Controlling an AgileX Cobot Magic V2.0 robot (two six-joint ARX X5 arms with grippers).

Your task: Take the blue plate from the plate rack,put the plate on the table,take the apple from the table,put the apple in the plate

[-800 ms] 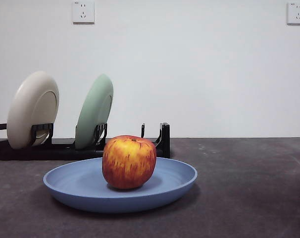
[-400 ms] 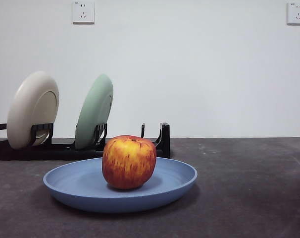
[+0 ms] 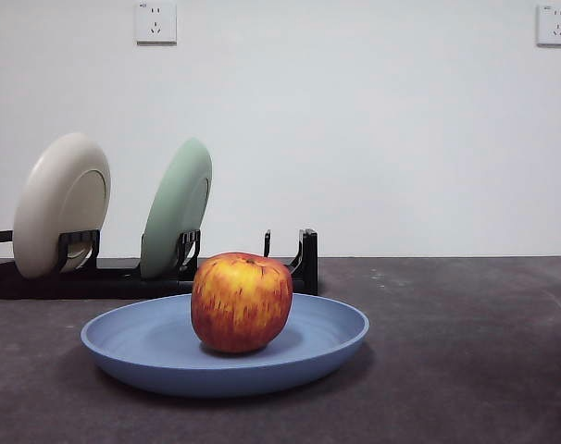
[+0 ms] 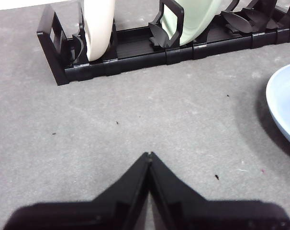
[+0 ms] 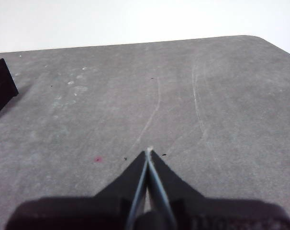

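1. One table (image 3: 466,351), dark grey, carries everything.
2. Plate rack (image 3: 151,276) stands behind, holding a cream plate (image 3: 60,203) and a green plate (image 3: 177,208).
3. Blue plate (image 3: 151,347) lies flat in front of it.
4. Apple (image 3: 242,302) sits in it.
5. Left gripper (image 4: 149,155) and right gripper (image 5: 148,151) hang above bare table, jaws pressed together, empty.

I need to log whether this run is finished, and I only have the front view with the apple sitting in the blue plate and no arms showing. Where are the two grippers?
Observer: The left gripper hangs over bare table, jaws shut, holding nothing.
Operator: Is it close to the plate rack?
Observer: It faces the plate rack, apart from it; the blue plate shows only as a rim at that view's edge.
Operator: And the right one?
Observer: The right gripper is shut and empty too, over open table, with only a corner of the rack in its view.
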